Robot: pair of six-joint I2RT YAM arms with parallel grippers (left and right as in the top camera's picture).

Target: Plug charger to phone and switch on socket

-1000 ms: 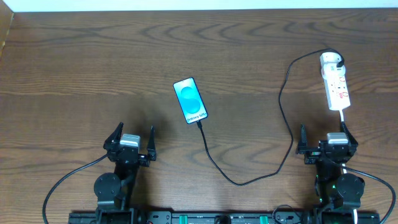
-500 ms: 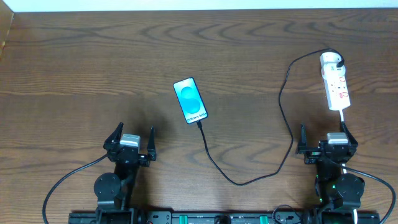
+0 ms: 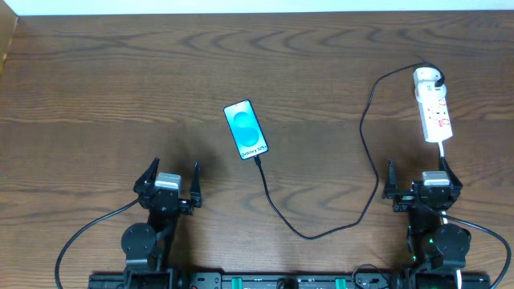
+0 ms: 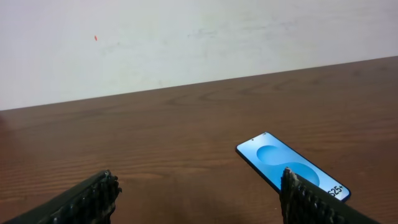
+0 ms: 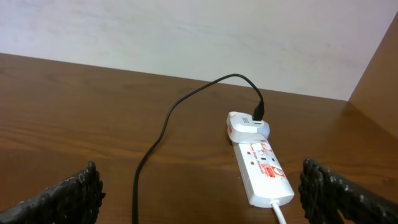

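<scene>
The phone (image 3: 246, 129) lies face up mid-table, its screen blue-teal; it also shows in the left wrist view (image 4: 287, 172). The black charger cable (image 3: 321, 233) runs from the phone's near end in a loop to a white plug (image 3: 427, 78) seated in the far end of the white socket strip (image 3: 435, 112). The right wrist view shows the strip (image 5: 262, 171) and the cable (image 5: 163, 127). My left gripper (image 3: 167, 186) is open and empty, near the front edge left of the phone. My right gripper (image 3: 420, 184) is open and empty, just in front of the strip.
The strip's white cord (image 3: 444, 152) runs toward my right gripper. A pale wall (image 4: 186, 43) stands behind the table's far edge. A wooden side panel (image 5: 376, 68) rises at the right.
</scene>
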